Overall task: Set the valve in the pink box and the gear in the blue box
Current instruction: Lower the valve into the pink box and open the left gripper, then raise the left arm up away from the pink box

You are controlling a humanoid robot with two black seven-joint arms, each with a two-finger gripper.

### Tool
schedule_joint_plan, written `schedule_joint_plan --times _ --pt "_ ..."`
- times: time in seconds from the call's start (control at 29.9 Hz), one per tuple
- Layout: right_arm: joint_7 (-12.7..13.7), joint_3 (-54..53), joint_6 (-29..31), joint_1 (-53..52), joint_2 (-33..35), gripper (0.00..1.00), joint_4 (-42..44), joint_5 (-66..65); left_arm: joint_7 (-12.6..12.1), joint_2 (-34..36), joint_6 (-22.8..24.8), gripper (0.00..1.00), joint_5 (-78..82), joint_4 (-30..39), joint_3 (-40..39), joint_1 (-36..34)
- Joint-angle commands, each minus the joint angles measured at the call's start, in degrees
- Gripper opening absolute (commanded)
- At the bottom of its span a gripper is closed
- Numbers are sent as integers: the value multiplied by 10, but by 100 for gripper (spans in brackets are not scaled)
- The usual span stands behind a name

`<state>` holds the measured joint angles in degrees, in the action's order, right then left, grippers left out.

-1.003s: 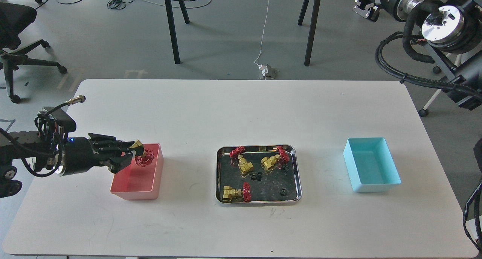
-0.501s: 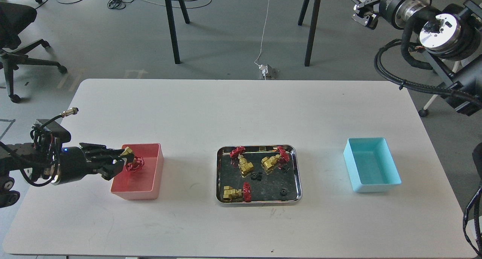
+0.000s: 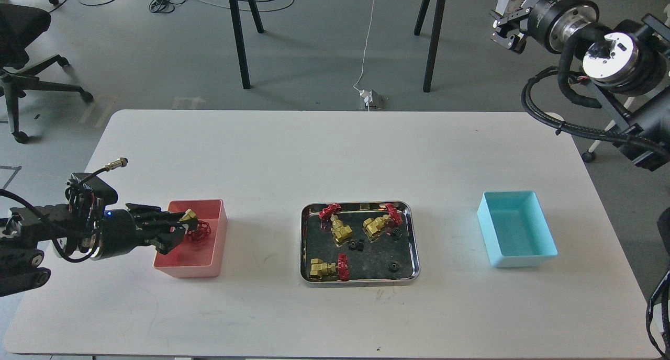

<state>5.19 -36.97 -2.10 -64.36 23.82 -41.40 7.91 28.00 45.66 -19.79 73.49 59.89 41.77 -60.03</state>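
Note:
My left gripper (image 3: 180, 229) is shut on a valve (image 3: 194, 227), brass body with a red handwheel, and holds it inside the pink box (image 3: 209, 266) at the table's left, low between its walls. Three more valves lie in the steel tray (image 3: 305, 245): one at its back left (image 3: 337, 226), one at its back right (image 3: 381, 223), one at its front left (image 3: 327, 268). Tiny black gears lie in the tray too, near the middle (image 3: 356, 245) and front right (image 3: 392, 267). The blue box (image 3: 515, 237) stands at the right. My right gripper (image 3: 505, 27) is raised far at the upper right, off the table.
The tray sits in the table's middle between the two boxes. Black table legs, cables and an office chair (image 3: 21, 46) stand on the floor behind the table. My right arm's thick joints (image 3: 612, 51) and cable loom hang over the table's right rear corner.
My left gripper, with the valve in it, pulled back left and then came forward and lower into the pink box. The right arm shifted slightly at the upper right.

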Motion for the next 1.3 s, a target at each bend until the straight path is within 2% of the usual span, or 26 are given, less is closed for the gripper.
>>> schedule_joint_plan --times 0.0,0.17,0.5,0.57,0.67,0.8,0.94,1.1,1.27 --pt "0 0 0 4 1 100 0 0 0 0 -1 27 0 -2 0 8" --pt "-1 -1 0 10 1 100 -1 0 0 0 -1 34 -1 -1 -1 6" --pt "-1 1 2 16 3 100 -4 0 0 3 -3 59 -4 8 -5 -1" --pt "-1 3 5 17 4 100 -10 -3 0 9 -1 68 -9 12 -39 -3" --pt "-1 37 27 15 6 100 -33 -37 0 39 11 72 -12 47 -149 2" --pt "-1 132 138 -8 46 100 -79 -224 0 87 112 73 -41 126 -294 3" --pt "0 193 247 -25 66 100 -121 -423 0 60 213 78 -223 155 -439 23" --pt "0 310 290 -57 76 100 -203 -604 0 -22 294 81 -419 152 -557 47" --pt "-4 460 301 -136 78 100 -294 -692 0 -107 341 83 -481 132 -653 85"
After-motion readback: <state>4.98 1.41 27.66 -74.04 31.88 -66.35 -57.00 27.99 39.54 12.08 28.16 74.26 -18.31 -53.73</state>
